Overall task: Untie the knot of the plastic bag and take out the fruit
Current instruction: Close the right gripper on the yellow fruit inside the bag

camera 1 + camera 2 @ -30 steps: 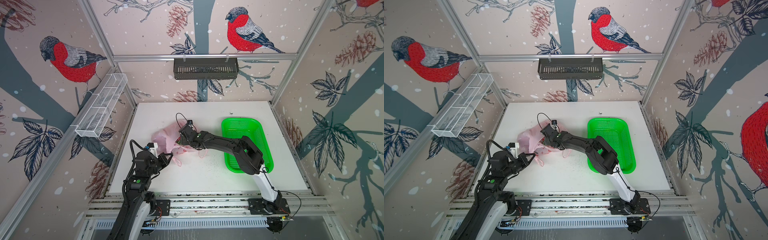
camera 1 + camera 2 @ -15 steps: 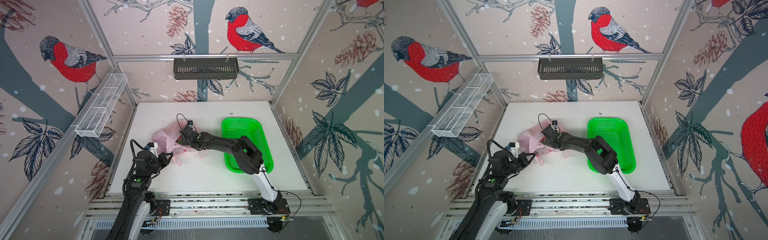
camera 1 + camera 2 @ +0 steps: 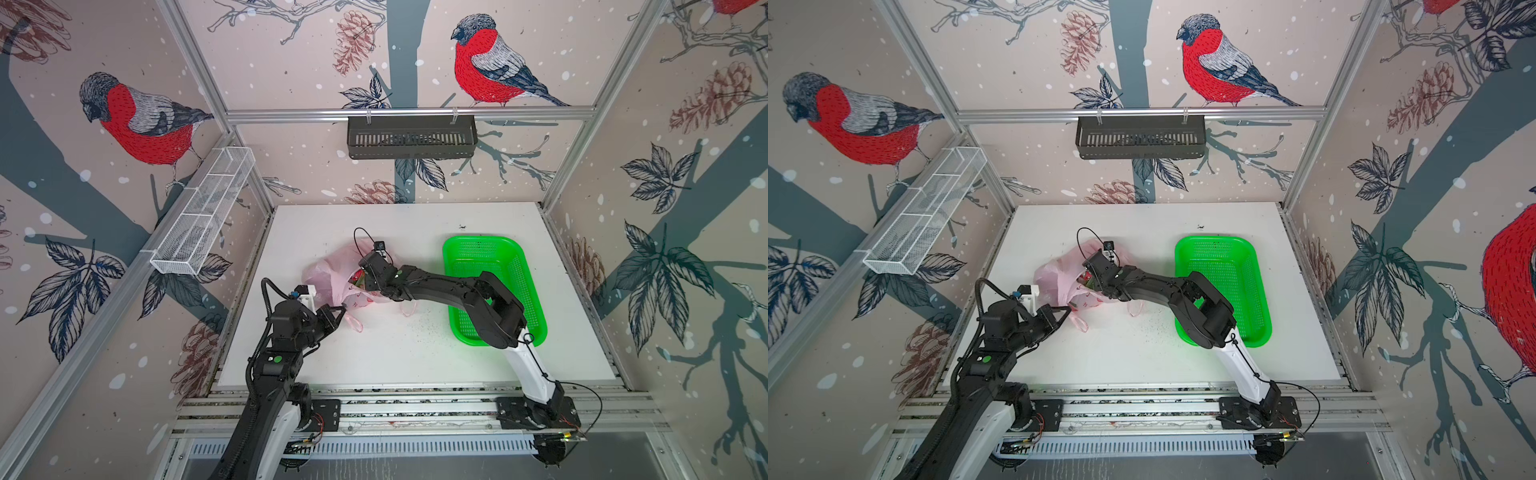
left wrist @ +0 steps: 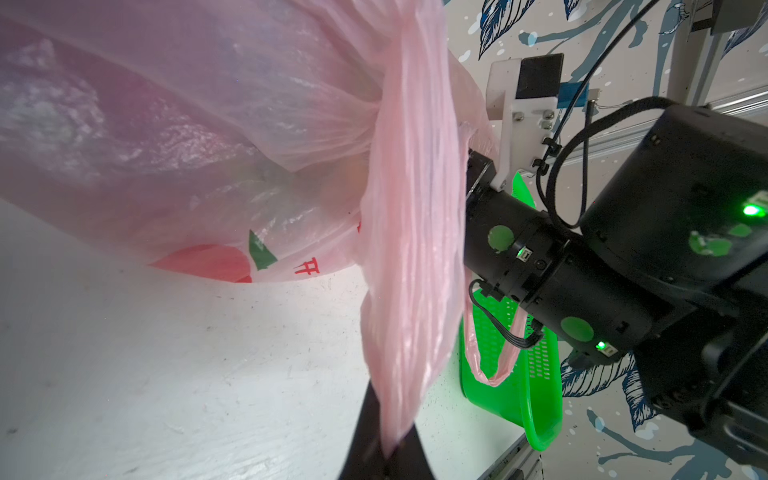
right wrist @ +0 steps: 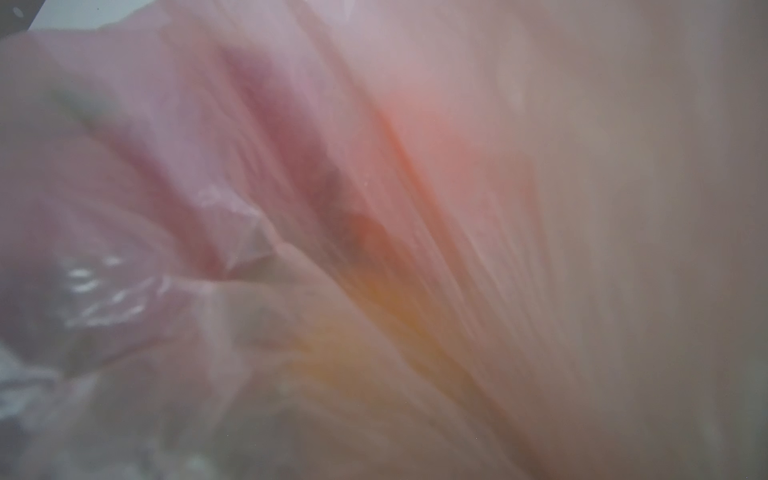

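The pale pink plastic bag [image 3: 328, 274] [image 3: 1054, 278] lies left of the table's middle. My left gripper [image 3: 341, 309] [image 3: 1066, 309] is shut on one of its handle straps [image 4: 409, 249], which runs taut down into the jaws [image 4: 384, 457]. A second handle loop [image 3: 409, 308] [image 4: 490, 365] hangs loose. My right gripper [image 3: 365, 274] [image 3: 1094, 276] reaches into the bag's mouth, and its fingers are hidden by film. A red and green piece of fruit [image 3: 356, 277] [image 3: 1086, 280] shows there. The right wrist view is filled with pink film [image 5: 374, 208] with an orange-yellow glow behind it. The knot is out of view.
A bright green mesh basket [image 3: 478, 249] [image 3: 1217, 257] [image 4: 536, 415] stands right of the bag, under the right arm's elbow. A black rack [image 3: 411, 137] and a white wire shelf [image 3: 203, 216] hang on the walls. Dark specks [image 3: 419, 326] lie left of the basket.
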Tool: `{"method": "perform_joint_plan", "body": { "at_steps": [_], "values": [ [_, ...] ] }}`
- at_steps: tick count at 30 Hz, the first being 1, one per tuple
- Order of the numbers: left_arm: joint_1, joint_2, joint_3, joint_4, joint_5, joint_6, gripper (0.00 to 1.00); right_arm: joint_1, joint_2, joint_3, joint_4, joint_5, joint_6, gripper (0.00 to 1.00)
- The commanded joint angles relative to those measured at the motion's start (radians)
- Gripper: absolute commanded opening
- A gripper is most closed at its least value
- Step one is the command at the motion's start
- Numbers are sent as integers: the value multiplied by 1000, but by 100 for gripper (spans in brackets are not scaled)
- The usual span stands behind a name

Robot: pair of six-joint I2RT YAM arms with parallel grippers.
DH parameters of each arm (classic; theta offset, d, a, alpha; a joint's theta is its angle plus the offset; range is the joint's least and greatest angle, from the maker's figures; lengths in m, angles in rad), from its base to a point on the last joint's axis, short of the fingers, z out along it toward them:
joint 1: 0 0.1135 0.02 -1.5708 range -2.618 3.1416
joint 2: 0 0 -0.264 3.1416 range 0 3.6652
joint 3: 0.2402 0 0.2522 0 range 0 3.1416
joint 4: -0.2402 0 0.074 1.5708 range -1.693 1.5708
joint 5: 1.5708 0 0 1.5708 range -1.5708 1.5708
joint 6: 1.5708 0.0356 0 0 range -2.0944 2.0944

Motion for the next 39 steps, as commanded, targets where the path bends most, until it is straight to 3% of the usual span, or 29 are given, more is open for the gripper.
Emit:
{"method": "perform_joint_plan", "body": {
  "at_steps": [1,13,39],
  "values": [
    [2,2,14,53,-10,5,0,12,-26,-9,5,5,-23,34],
    [2,70,69,74,-37,50,0,60,-129,-73,-1,18,-42,28],
    [2,149,113,120,-46,73,0,103,-314,-131,-15,-38,-86,26]
  ]
}}
